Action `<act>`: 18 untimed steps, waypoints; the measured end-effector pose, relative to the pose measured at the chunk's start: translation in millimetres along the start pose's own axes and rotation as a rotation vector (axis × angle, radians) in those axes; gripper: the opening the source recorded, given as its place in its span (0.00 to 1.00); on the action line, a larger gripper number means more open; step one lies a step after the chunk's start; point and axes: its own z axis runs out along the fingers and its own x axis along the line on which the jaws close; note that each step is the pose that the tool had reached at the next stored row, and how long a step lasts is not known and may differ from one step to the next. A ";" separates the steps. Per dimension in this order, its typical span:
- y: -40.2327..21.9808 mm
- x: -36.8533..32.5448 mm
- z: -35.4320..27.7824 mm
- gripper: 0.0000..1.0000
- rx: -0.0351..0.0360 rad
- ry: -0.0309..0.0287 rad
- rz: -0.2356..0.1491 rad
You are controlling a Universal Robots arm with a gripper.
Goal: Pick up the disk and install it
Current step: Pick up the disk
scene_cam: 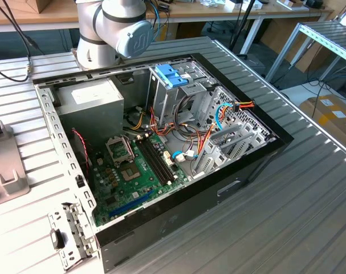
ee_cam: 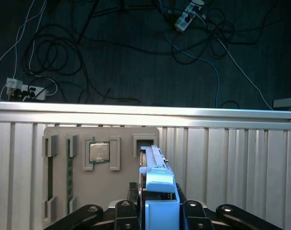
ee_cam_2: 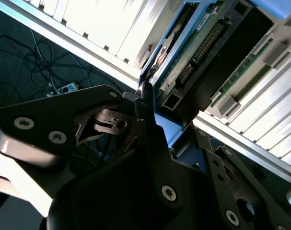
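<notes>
Claw [ee_cam: 158, 208] clamps flat, dark, blue-edged disk [ee_cam: 153, 158] edgewise.

In the first wrist view the disk [ee_cam: 155, 163] stands edge-on in the gripper [ee_cam: 159, 206], so its flat faces are hidden. The end closest to the gripper is cut off by the picture's edge. In the exterior view the arm [scene_cam: 118, 28] is cut off up top.

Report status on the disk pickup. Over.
Gripper shut on the disk, edge-on at the grey tray. Case open. Loose cables beside the drive cage.
</notes>
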 end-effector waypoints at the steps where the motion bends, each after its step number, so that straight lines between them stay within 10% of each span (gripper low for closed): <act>1: 0.0 0.0 -0.4 0.37 0.0000 0.0000 0.000; 18: 0.4 -0.5 -14.9 0.37 -0.0001 0.0000 0.000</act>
